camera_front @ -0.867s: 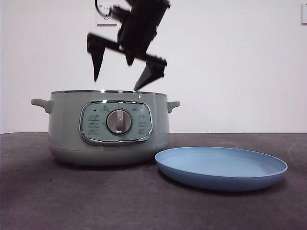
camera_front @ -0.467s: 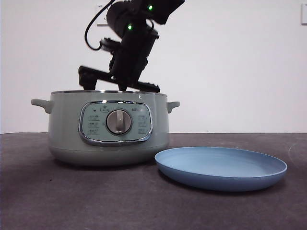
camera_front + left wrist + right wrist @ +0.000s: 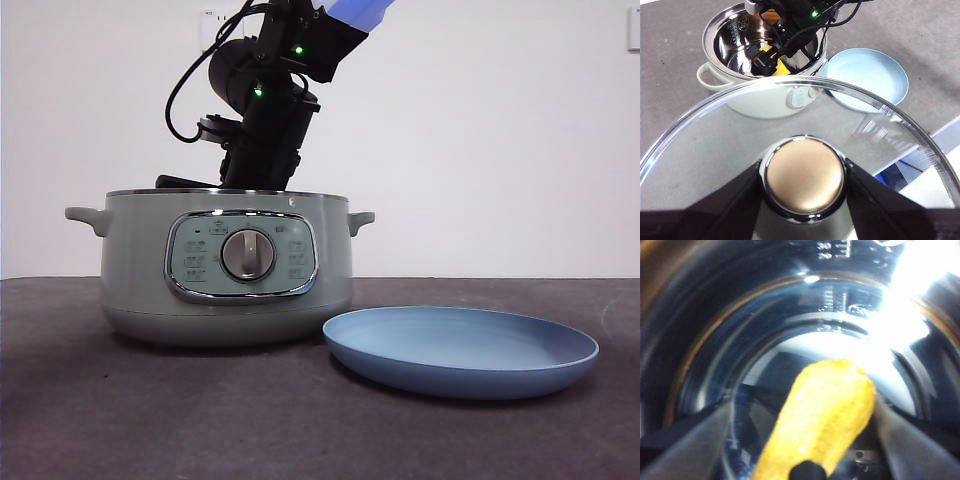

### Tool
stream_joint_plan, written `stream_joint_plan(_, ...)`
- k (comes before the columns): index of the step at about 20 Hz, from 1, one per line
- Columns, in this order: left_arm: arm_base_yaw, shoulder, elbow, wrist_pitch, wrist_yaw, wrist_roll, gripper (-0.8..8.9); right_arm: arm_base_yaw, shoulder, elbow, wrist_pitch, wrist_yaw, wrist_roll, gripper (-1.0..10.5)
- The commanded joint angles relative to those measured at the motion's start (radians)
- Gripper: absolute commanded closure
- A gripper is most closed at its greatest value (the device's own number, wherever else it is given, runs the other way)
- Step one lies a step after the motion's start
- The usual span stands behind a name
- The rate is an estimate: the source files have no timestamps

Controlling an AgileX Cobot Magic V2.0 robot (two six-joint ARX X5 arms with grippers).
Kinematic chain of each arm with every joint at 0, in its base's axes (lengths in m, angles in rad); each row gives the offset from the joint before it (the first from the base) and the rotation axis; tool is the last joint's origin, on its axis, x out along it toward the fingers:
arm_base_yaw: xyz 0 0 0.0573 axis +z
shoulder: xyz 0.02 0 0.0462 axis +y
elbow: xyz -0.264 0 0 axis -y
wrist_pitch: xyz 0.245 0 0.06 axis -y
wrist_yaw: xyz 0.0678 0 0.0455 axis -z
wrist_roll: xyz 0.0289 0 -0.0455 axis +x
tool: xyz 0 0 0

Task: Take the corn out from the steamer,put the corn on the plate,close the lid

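Note:
The sage-green steamer (image 3: 225, 265) stands open at the left of the table, with the light blue plate (image 3: 460, 350) beside it on the right. My right arm (image 3: 265, 130) reaches down into the pot from above. Inside, my right gripper (image 3: 802, 412) is open, one jaw on each side of the yellow corn (image 3: 825, 405), which lies on the shiny pot floor. High above the table, my left gripper (image 3: 805, 172) is shut on the knob (image 3: 805, 195) of the glass lid (image 3: 735, 130). From up there the steamer (image 3: 720, 82) and the plate (image 3: 870, 75) show below.
The dark grey table (image 3: 150, 410) stretches in front of the pot and plate. A white wall with a socket (image 3: 210, 25) stands behind. In the left wrist view a table edge (image 3: 940, 140) runs close to the plate.
My right gripper has dropped from above the steamer's rim down into the pot, its spread jaws now hidden behind the rim in the front view. Pot and plate stayed put.

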Motion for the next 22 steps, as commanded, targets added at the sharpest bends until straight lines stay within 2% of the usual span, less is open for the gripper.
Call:
stream_joint_plan(1, -0.002, -0.01, 0.007, 0.035, 0.003, 0.013, 8.22, 0.005, 0.04, -0.008, -0.008, -0.004, 0.013, 7.9)
stream_joint_plan(2, -0.002, -0.01, 0.007, 0.035, 0.002, 0.013, 8.22, 0.007, 0.04, -0.008, 0.0, -0.004, 0.013, 9.1)
stream_joint_plan(3, -0.002, -0.01, 0.007, 0.036, 0.002, 0.013, 8.22, 0.007, 0.04, -0.008, 0.003, -0.005, 0.009, 9.7)
stream_joint_plan(9, -0.002, -0.01, 0.007, 0.038, 0.001, 0.023, 8.22, 0.008, -0.014, -0.006, 0.039, -0.002, -0.021, 9.6)
stream_joint_plan(15, -0.002, -0.01, 0.007, 0.084, 0.002, 0.023, 8.22, -0.001, -0.242, -0.006, 0.026, 0.0, -0.077, 9.6)
stream_joint_plan(19, -0.002, -0.009, 0.007, 0.089, 0.002, 0.023, 8.22, -0.013, -0.393, -0.006, -0.109, 0.075, -0.146, 9.6)
stream_joint_plan(22, -0.002, -0.009, 0.007, 0.094, 0.002, 0.026, 8.22, -0.035, -0.486, -0.008, -0.203, 0.078, -0.175, 9.6)
